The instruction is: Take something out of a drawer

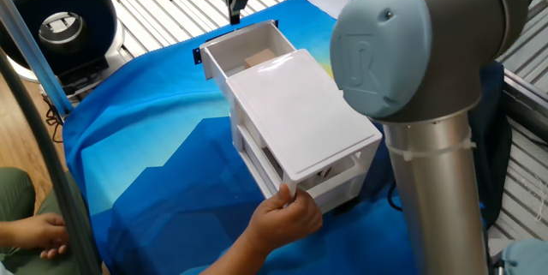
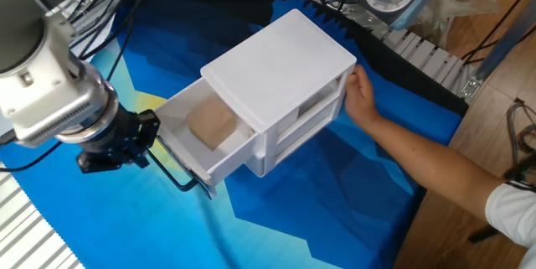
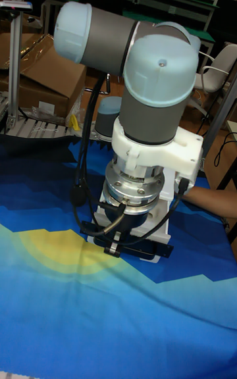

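The white cabinet [image 1: 300,108] [image 2: 280,64] stands on the blue cloth with its top drawer [image 1: 224,42] [image 2: 224,158] pulled out. The tan cube [image 1: 259,56] [image 2: 211,126] lies inside the drawer, uncovered. My gripper [image 1: 233,14] [image 2: 142,139] [image 3: 118,247] hangs just in front of the drawer's black handle [image 2: 180,178] [image 3: 148,249], a small gap away from it, with nothing held. Its fingers are closed. In the tall fixed view the arm's wrist hides the drawer and the cube.
A person's hand [image 1: 287,215] [image 2: 362,101] holds the cabinet at its back end. A round black device [image 1: 60,22] sits at the far left on the slatted table. The arm's grey elbow [image 1: 411,44] blocks the right side.
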